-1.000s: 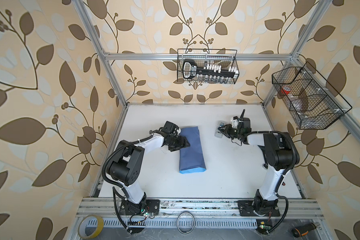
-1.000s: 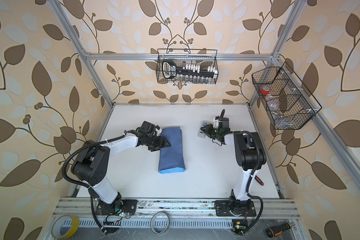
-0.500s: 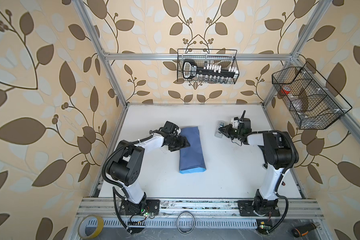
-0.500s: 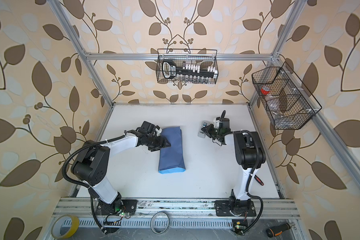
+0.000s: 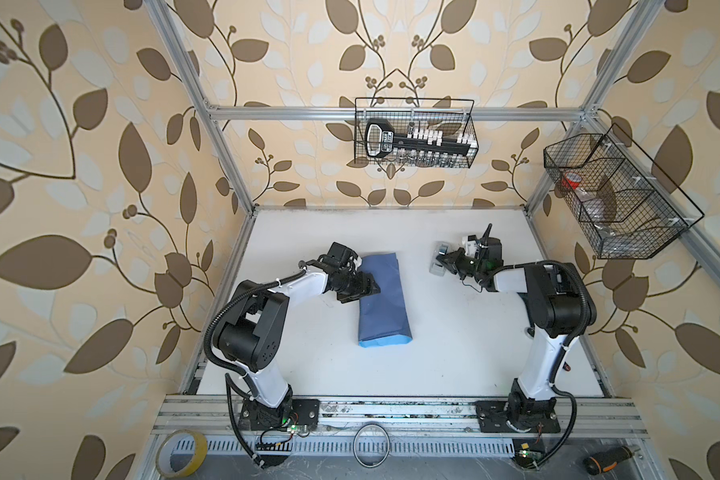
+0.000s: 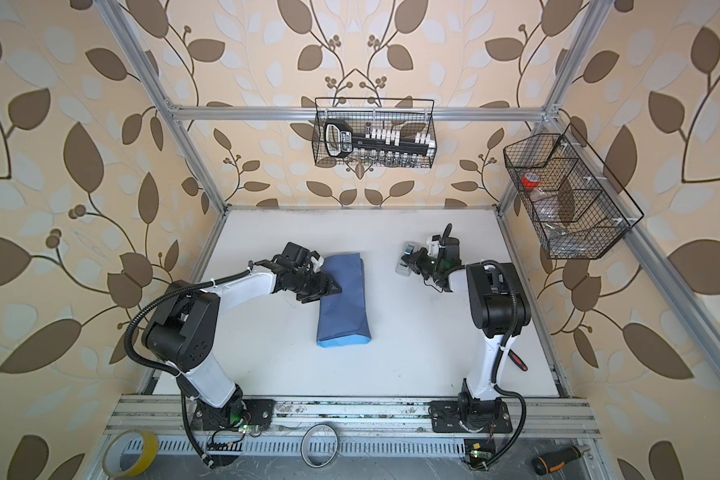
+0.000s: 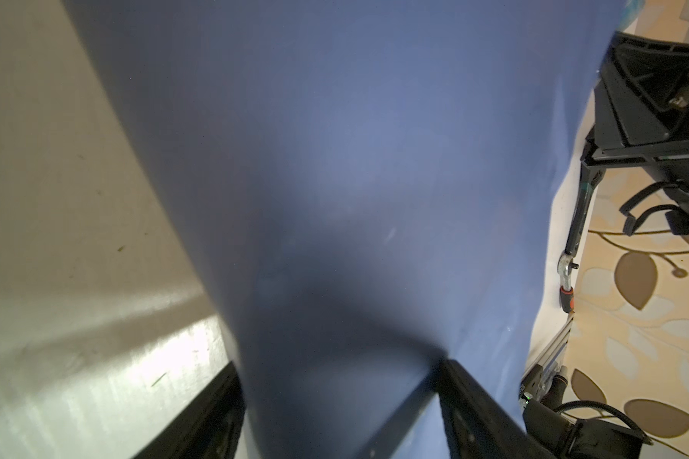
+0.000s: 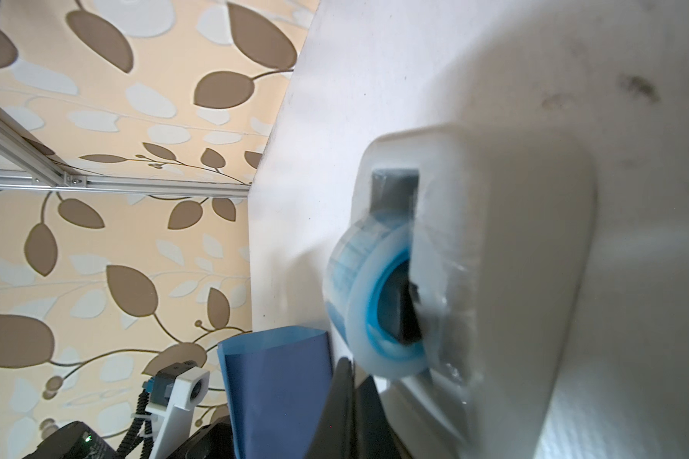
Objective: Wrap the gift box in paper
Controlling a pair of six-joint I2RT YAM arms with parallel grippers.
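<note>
MID-WRAP: We find the paper (image 5: 385,305) folded into a long bundle at the middle of the surface (image 5: 454,357). Its long axis runs from the far edge toward the near edge, dark side out, with a light-blue strip showing at the near end. The gift box itself we cannot see; we take it to lie inside the fold.

The left tool (image 5: 371,286) sits at the bundle's left long edge, toward the far end. Its fingers are set wide with the folded paper filling the gap between them, which we read as a clamp. The right tool (image 5: 446,263) is closed at the tape dispenser (image 5: 437,259), which stands toward the far right corner, well apart from the bundle. Whether anything from its roll of tape (image 8: 359,294) is pinched we cannot tell.

In our judgement the next move turns on this: the bundle lies to the left of the right tool, so tape must travel leftward to the fold, crossing its long axis. Meanwhile the left tool, the nearer of the two, pins the paper.
</note>
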